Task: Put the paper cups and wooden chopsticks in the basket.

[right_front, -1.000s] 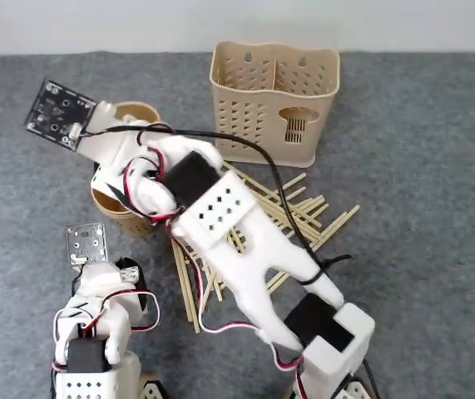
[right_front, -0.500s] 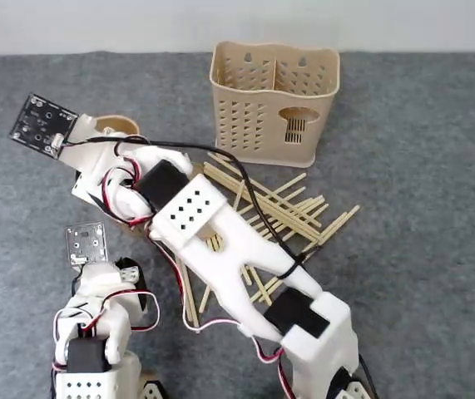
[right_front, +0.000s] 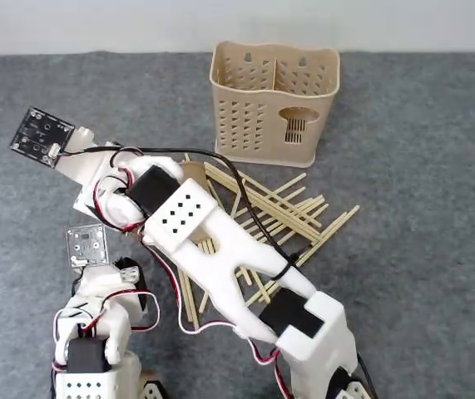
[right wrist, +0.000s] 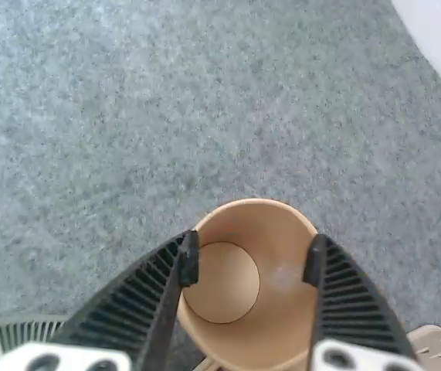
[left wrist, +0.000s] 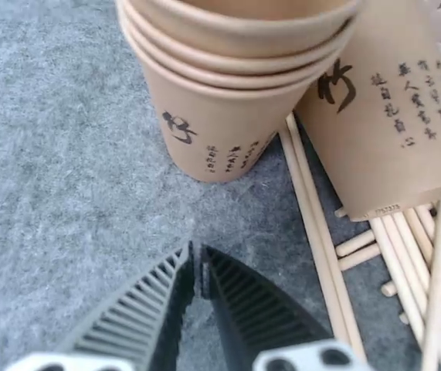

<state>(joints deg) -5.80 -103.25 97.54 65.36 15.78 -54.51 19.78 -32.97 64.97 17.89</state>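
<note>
In the right wrist view my right gripper is shut on a brown paper cup, one finger on each side of its rim, above the grey mat. In the high view the right arm stretches to the left over the cups. My left gripper, shut and holding nothing, is low over the mat in front of a stack of paper cups. A single cup leans on the wooden chopsticks beside the stack. The chopsticks lie scattered in front of the beige basket.
The basket has two compartments and stands at the back middle of the grey mat. The left arm is at the near left corner. Open mat lies to the right of the chopsticks and at the far left.
The right arm has swung left and slightly nearer, carrying its cup along; the cup is now hidden under its wrist in the high view. The left arm has stayed still.
</note>
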